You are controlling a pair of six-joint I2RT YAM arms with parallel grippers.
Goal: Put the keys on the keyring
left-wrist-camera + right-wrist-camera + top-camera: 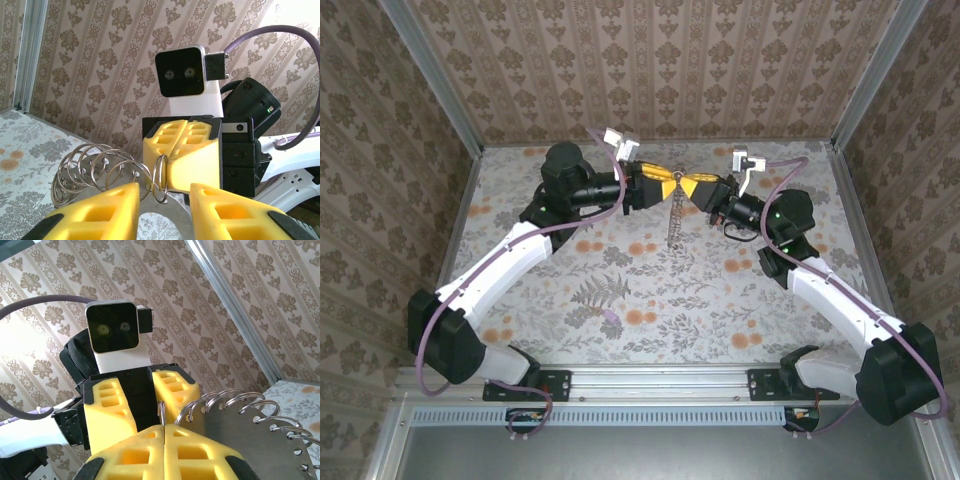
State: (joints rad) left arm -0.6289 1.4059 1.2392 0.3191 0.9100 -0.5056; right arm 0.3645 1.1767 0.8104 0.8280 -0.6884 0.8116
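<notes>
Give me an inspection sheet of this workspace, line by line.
Surface: floral-print tabletop, flat.
Job's things: silvery wire rings threaded through a dark grey flat metal plate with edge holes, held up between the grippers.
Clutter: nothing seen.
Grippers: right gripper, yellow fingers shut on one small silvery ring; left gripper, fingers apart around that ring.
Cables: purple cable looping off each wrist.
Surroundings: patterned wallpaper walls, grey metal corner posts.
</notes>
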